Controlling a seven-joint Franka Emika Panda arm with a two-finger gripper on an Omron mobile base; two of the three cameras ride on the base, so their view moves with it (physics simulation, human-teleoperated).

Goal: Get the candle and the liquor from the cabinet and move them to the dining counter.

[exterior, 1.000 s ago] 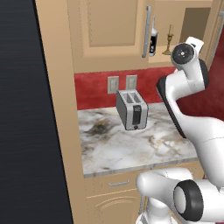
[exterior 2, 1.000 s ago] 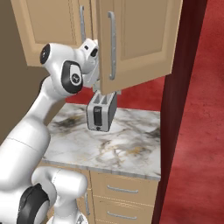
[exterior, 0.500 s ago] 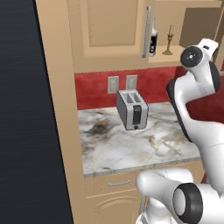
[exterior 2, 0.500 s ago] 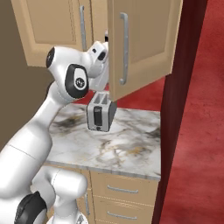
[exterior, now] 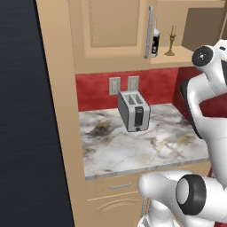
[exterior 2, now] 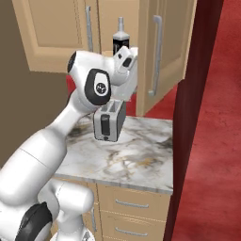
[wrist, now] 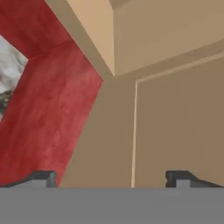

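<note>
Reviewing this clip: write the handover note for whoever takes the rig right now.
Gripper: open, holding nothing, facing the cabinet's tan panelling from close up.
Liquor and candle: both standing on the open cabinet shelf, liquor to the left of the candle, neither touched.
Done: right-hand cabinet door is swung open.
Left: grasp each item, carry both to the dining counter.
On the worktop below: toaster.

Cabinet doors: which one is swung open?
The right-hand door of the cabinet, swung outward on the red-wall side. The left door sits flush and shut. The liquor and candle show inside.
</note>
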